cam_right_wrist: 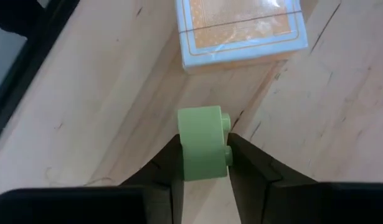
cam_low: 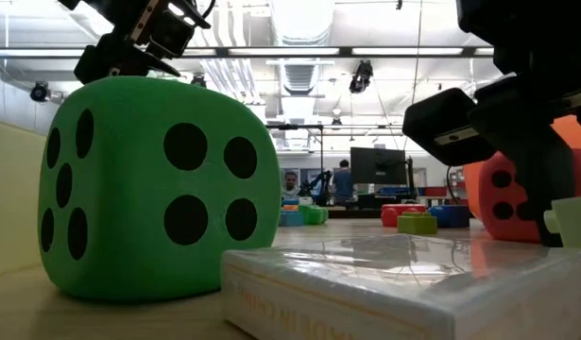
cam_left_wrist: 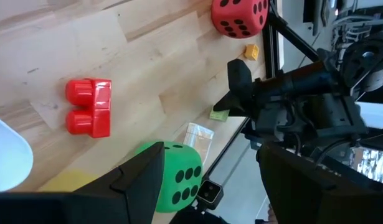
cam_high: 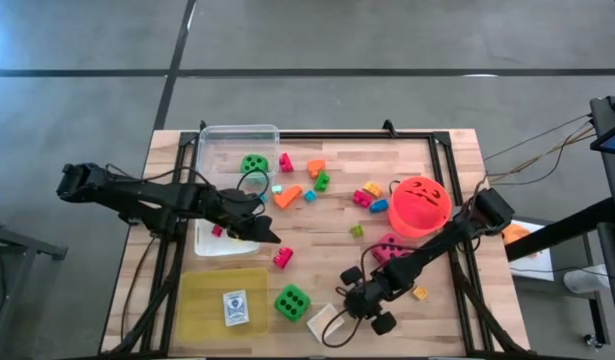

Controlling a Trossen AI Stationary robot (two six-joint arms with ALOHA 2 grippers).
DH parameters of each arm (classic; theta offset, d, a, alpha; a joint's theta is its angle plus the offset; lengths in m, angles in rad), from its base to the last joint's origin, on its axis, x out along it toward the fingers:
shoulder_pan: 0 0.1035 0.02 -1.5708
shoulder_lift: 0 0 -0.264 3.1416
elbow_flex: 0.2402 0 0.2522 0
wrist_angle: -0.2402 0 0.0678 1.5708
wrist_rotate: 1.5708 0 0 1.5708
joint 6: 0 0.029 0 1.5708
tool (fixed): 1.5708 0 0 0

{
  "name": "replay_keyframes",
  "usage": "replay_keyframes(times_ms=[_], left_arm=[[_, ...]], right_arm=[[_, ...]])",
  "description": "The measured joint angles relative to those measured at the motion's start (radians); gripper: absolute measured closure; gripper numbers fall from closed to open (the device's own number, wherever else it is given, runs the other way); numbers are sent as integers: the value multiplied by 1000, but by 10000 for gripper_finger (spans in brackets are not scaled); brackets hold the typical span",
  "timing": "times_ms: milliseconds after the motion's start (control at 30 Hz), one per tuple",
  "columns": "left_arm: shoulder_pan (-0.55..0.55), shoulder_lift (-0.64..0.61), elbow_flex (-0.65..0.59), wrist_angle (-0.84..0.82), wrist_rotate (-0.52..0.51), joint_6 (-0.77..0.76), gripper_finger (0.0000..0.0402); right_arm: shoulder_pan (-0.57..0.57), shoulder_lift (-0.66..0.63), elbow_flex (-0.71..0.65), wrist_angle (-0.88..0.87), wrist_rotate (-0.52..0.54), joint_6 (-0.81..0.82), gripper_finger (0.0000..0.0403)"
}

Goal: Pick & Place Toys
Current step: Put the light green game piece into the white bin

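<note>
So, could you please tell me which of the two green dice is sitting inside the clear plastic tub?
The green foam die with black dots at the table's far side lies inside the clear tub. The other green die rests on bare wood at the near edge, beside the yellow lid.

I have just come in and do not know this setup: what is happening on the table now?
The right gripper is low at the table's near edge, its fingers closed on a small light green plastic block beside a wrapped pack of cards. The left gripper hovers open over the middle of the wooden table, near a red two-stud block. Other toys lie scattered, including a large green foam die.
</note>
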Motion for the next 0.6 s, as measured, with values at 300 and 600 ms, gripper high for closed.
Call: replay_keyframes(times_ms=[300, 600], left_arm=[[-18, -6, 15, 31, -14, 79, 152], [-112, -7, 65, 246, -253, 377, 152]], right_arm=[[-3, -91, 0, -20, 12, 92, 316], [-73, -291, 0, -55, 122, 148, 316]])
